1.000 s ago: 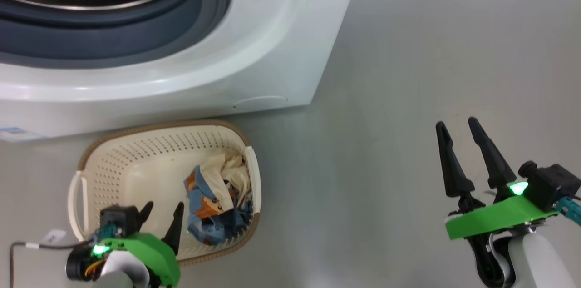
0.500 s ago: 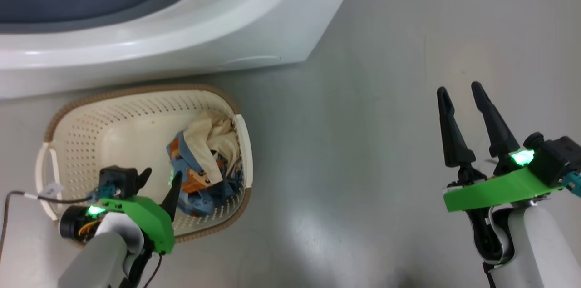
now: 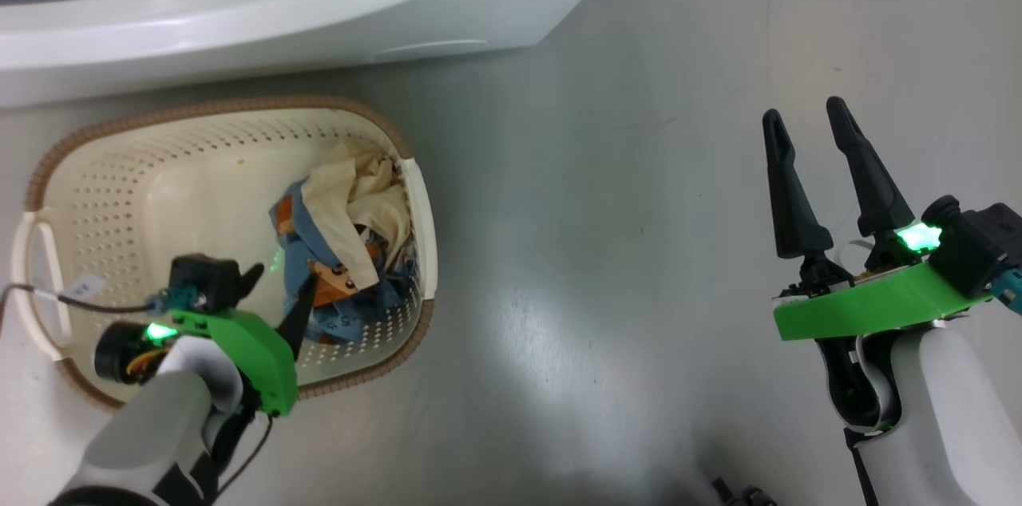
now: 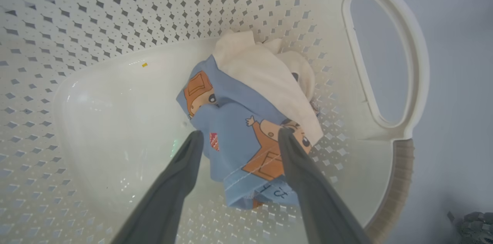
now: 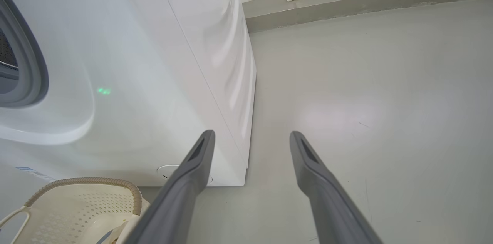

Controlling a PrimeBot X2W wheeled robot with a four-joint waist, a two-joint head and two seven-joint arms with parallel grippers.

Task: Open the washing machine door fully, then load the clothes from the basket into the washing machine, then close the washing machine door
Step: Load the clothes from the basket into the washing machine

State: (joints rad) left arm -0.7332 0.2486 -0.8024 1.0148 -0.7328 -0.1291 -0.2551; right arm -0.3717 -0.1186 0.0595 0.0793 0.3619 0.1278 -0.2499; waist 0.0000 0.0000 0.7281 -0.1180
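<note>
Inside basket [image 3: 96,195], L hand [image 3: 279,281] spread over clothes [image 3: 351,203] by rim; R hand [image 3: 802,110] spread over floor [image 3: 599,211], off washer [image 3: 319,3].

Plenty of open floor [image 3: 607,251] right of the basket [image 3: 417,195], a wide lane. Inside the basket, the left half of the bottom lies bare; the clothes [image 3: 343,211] pile against its right wall. The washing machine [image 3: 319,19] walls off the far side.

Nothing reads clearly. Dark characters [image 4: 275,190] near the hem of the clothes [image 4: 235,128] are illegible. The blue label [image 5: 27,170] on the washing machine [image 5: 146,63] is too small.
</note>
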